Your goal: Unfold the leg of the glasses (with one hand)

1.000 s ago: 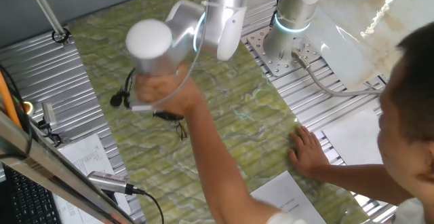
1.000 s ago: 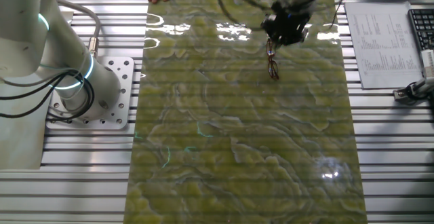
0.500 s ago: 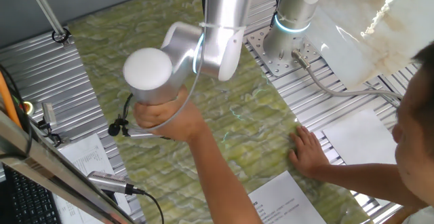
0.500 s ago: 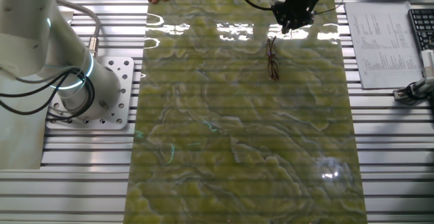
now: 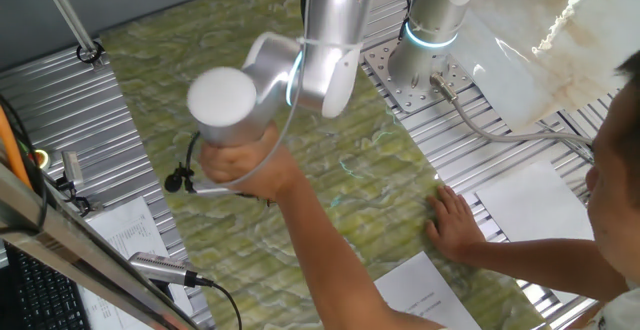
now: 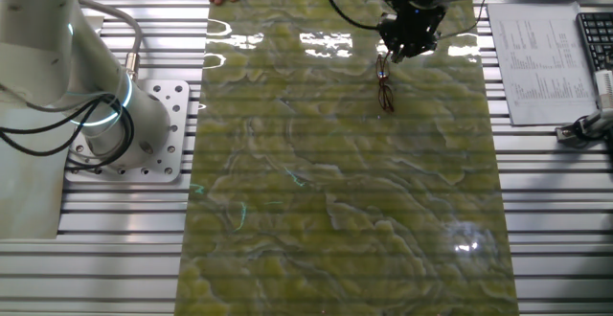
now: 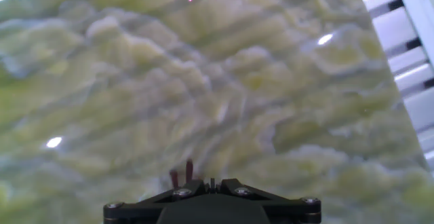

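The glasses [image 6: 385, 86] lie folded on the green mat [image 6: 335, 191], thin dark frame, near its far right part. My gripper [image 6: 398, 52] hangs just beyond their far end, close above the mat. In the hand view the gripper [image 7: 212, 182] shows its black fingers drawn together, with nothing between them. Two small reddish-brown tips [image 7: 182, 173] stick up just left of it; they look like part of the glasses. In one fixed view a person's hand [image 5: 240, 162] grips my wrist and hides the gripper and the glasses. Which leg is folded cannot be made out.
The person's other hand [image 5: 455, 220] rests on the mat's edge. A second arm's base [image 6: 105, 115] stands left of the mat. Papers [image 6: 541, 57] and a keyboard [image 6: 599, 38] lie to the right. A black cable [image 5: 185, 170] hangs by my wrist.
The gripper came down a little and shifted slightly near the far end of the glasses. The glasses have not moved.
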Available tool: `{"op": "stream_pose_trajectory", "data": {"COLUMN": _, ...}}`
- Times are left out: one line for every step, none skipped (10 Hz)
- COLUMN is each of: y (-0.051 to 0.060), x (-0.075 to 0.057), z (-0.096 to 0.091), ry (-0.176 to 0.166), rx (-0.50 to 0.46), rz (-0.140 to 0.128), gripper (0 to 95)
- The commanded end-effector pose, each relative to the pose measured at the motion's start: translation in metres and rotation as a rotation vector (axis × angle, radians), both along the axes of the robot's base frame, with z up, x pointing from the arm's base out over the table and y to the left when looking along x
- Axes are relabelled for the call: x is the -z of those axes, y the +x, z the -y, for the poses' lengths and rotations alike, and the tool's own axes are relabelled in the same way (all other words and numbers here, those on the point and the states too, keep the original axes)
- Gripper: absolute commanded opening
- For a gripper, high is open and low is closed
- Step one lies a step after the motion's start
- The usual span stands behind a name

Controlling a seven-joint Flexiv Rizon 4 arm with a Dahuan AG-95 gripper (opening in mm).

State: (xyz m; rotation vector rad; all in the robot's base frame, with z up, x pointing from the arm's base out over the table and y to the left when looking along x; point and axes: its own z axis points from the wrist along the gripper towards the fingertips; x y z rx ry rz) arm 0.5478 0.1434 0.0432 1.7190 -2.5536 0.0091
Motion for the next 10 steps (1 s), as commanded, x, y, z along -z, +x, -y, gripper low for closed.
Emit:
{"op": "stream_pose_trajectory", "data": {"y": 0.006, "x": 0.012, "z": -0.027, "ry": 0.004, "rx": -0.021, "rz": -0.002, "gripper": 0.0}}
{"op": "stream_pose_trajectory", "data": {"y": 0.004, "x": 0.013, "z": -0.027, "ry": 0.013, "rx": -0.029, "rz": -0.002, "gripper": 0.0}}
{"op": "stream_pose_trajectory", "data": {"y": 0.003, "x": 0.014, "z": -0.028, "ry": 0.011, "rx": -0.035, "rz": -0.003, "gripper": 0.0}}
{"op": "stream_pose_trajectory", "data": {"y": 0.001, "x": 0.016, "z": -0.028, "ry": 0.0, "rx": -0.035, "rz": -0.002, "gripper": 19.0}}
{"op": "stream_pose_trajectory", "data": {"y": -0.003, "x": 0.02, "z": -0.026, "ry": -0.004, "rx": -0.036, "rz": -0.001, "gripper": 19.0}}
{"op": "stream_pose_trajectory", "data": {"y": -0.005, "x": 0.021, "z": -0.023, "ry": -0.006, "rx": -0.042, "rz": -0.001, "gripper": 19.0}}
{"op": "stream_pose_trajectory", "data": {"y": -0.005, "x": 0.022, "z": -0.022, "ry": -0.01, "rx": -0.045, "rz": -0.001, "gripper": 19.0}}
{"op": "stream_pose_trajectory", "data": {"y": -0.005, "x": 0.022, "z": -0.021, "ry": -0.011, "rx": -0.044, "rz": -0.001, "gripper": 19.0}}
{"op": "stream_pose_trajectory", "data": {"y": -0.005, "x": 0.022, "z": -0.02, "ry": -0.006, "rx": -0.043, "rz": -0.002, "gripper": 19.0}}
{"op": "stream_pose_trajectory", "data": {"y": -0.005, "x": 0.021, "z": -0.02, "ry": -0.002, "rx": -0.045, "rz": -0.003, "gripper": 19.0}}
